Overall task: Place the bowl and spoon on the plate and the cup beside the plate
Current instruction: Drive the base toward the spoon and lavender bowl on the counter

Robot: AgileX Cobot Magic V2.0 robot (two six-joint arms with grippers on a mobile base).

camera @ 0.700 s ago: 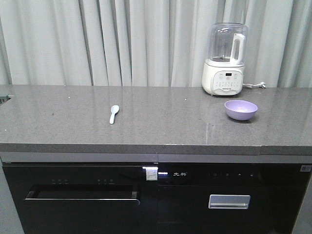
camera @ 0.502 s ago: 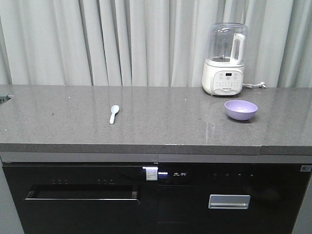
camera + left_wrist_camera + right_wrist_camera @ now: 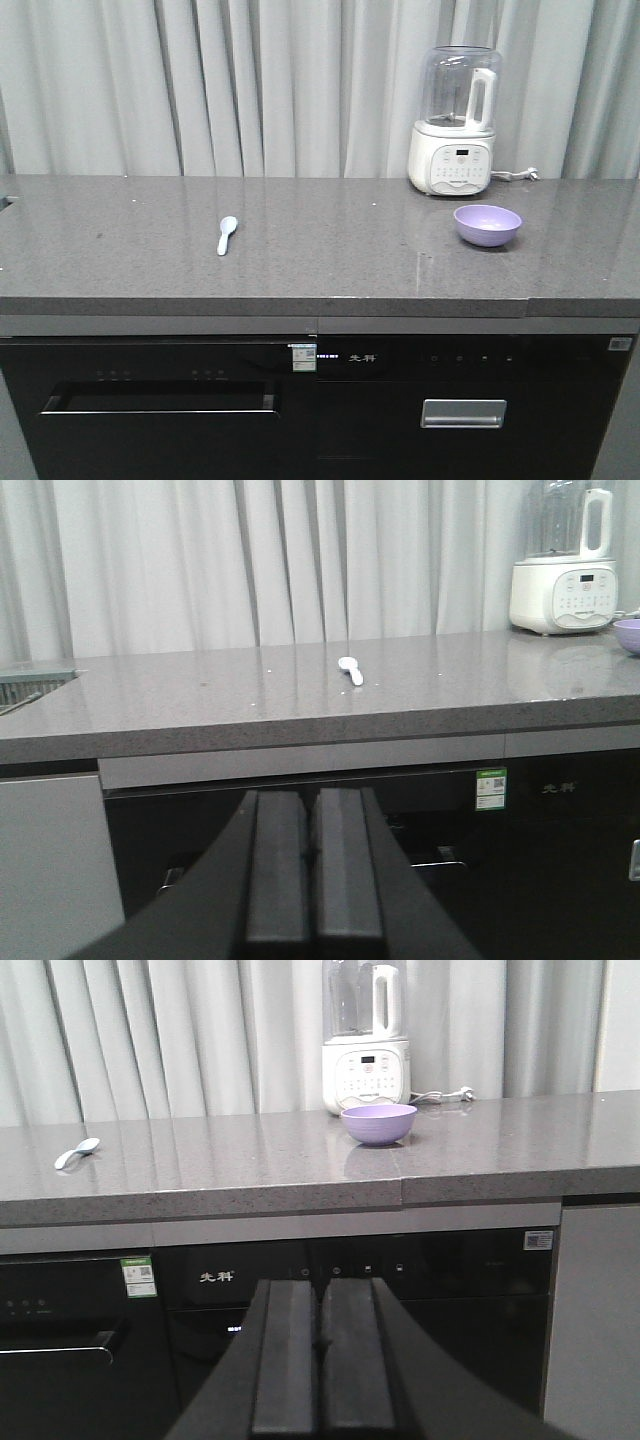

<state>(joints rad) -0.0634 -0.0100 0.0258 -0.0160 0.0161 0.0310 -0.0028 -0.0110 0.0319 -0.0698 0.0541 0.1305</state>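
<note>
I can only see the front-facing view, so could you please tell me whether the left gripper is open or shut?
Observer: The left gripper is shut and empty, facing the dark cabinet front below the counter.
Operator: Thank you. And the right one?
Observer: The right gripper is shut and empty too, aimed roughly beneath the bowl.
Operator: Does either wrist camera show a plate or a cup?
Observer: No. On the counter they show only the spoon, the bowl, the blender and a grey rack-like thing at the left end.
</note>
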